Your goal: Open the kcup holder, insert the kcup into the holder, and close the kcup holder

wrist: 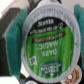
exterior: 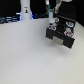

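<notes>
Kcup held over the open kcup holder.
The jaws clamp the green-topped kcup [wrist: 49,44]; the kcup holder [exterior: 61,31] sits beneath them.

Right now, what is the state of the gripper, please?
Gripper: closed on the kcup, green fingers on both sides of it.
</notes>
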Motion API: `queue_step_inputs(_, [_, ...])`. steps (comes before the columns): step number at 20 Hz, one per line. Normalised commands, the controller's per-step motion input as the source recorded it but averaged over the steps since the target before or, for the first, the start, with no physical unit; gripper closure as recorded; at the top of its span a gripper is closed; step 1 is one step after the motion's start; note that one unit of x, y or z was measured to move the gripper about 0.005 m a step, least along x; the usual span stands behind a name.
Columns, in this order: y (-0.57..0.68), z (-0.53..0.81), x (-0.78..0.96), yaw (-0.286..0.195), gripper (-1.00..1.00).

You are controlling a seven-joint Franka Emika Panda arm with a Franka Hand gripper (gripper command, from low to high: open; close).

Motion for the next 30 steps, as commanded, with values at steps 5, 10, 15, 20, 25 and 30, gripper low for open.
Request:
queue_step_inputs(5, [0.64, 0.07, -0.02, 0.018, 1.00])
queue_step_inputs(10, [0.60, 0.00, 0.14, 0.032, 1.00])
queue_step_inputs(15, [0.37, -0.06, 0.13, 0.029, 1.00])
queue_step_inputs(20, [0.07, -0.06, 0.12, -0.004, 1.00])
queue_step_inputs(25, [0.05, -0.06, 0.17, -0.013, 1.00])
queue_step_inputs(30, [0.02, -0.06, 0.15, -0.019, 1.00])
